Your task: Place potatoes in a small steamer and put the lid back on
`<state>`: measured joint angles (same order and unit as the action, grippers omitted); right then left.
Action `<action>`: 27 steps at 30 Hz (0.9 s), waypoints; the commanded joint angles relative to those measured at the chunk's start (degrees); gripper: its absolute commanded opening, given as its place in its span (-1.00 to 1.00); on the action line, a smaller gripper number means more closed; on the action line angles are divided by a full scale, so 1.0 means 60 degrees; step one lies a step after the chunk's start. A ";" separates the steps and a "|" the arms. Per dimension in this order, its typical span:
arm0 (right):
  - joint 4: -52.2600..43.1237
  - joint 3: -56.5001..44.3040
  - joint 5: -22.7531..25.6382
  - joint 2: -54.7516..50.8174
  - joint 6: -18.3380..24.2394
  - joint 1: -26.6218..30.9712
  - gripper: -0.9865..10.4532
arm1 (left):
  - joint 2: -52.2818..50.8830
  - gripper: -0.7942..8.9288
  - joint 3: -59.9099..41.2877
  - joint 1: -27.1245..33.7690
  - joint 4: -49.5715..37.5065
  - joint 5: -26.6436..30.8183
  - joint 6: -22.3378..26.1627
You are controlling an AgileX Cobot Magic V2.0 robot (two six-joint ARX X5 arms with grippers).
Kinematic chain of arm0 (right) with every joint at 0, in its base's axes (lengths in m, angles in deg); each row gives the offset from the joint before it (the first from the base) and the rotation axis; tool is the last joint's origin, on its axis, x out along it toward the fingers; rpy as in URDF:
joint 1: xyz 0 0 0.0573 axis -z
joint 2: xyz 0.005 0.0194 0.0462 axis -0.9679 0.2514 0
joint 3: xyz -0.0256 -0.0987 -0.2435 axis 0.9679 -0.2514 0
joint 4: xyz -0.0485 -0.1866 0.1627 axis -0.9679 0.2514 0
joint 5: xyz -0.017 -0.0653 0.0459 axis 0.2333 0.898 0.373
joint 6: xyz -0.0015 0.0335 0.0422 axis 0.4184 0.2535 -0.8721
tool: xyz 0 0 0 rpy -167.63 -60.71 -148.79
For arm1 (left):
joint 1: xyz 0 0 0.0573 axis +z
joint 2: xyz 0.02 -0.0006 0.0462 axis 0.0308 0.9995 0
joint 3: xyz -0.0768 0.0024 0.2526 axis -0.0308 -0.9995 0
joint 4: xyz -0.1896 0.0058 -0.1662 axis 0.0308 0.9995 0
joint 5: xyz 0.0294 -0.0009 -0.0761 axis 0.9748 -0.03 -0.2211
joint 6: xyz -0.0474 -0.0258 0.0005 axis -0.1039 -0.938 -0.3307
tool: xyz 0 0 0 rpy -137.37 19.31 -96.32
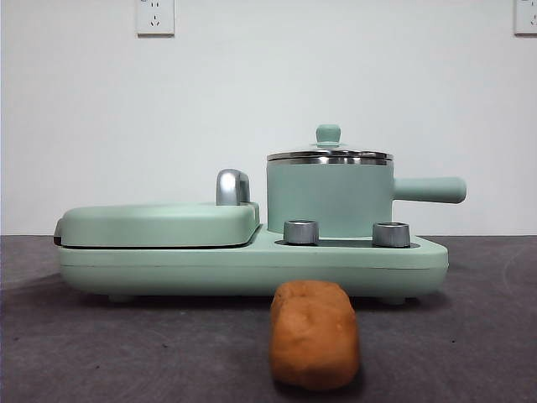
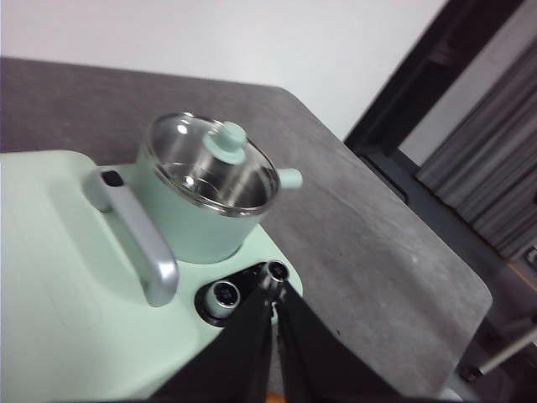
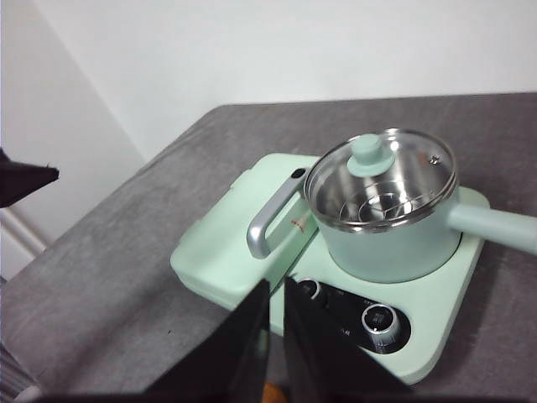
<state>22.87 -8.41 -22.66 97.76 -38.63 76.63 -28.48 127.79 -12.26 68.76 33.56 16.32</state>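
Front view: potato (image 1: 314,334) lying on grey table (image 1: 101,353) at 6 o'clock from steamer pot (image 1: 329,200), just in front of mint cooker base (image 1: 252,269), not touching far as I can tell. Glass lid (image 1: 329,154) sitting on pot, knob up, pot handle pointing 3 o'clock. Griddle (image 1: 159,225) shut at pot's 9 o'clock. I see left gripper (image 2: 274,304) up in front of the cooker, jaws nearly closed, thin gap, holding nothing. Right gripper (image 3: 277,295) same deal, slim gap, empty.
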 commanded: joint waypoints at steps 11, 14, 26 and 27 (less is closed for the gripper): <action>-0.0066 0.0160 0.0641 0.0146 0.0160 0.0004 -0.20 | 0.0805 0.12 0.0328 -0.0419 -0.0171 -0.0106 0.0415; -0.0073 0.0160 0.0645 0.0157 0.0164 0.0004 -0.08 | 0.1075 0.13 0.0495 -0.0503 -0.0178 -0.0106 0.0423; -0.0095 0.0160 0.0641 0.0466 0.0178 0.0004 -0.01 | 0.3406 0.13 0.2565 -0.1155 -0.0135 -0.0036 0.0623; -0.0091 0.0160 0.0634 0.0495 0.0175 0.0004 0.02 | 0.3712 0.13 0.2852 -0.1253 -0.0135 -0.0033 0.0627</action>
<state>22.87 -8.39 -18.88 100.27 -38.24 76.63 -7.56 143.00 -19.36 68.44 33.36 19.27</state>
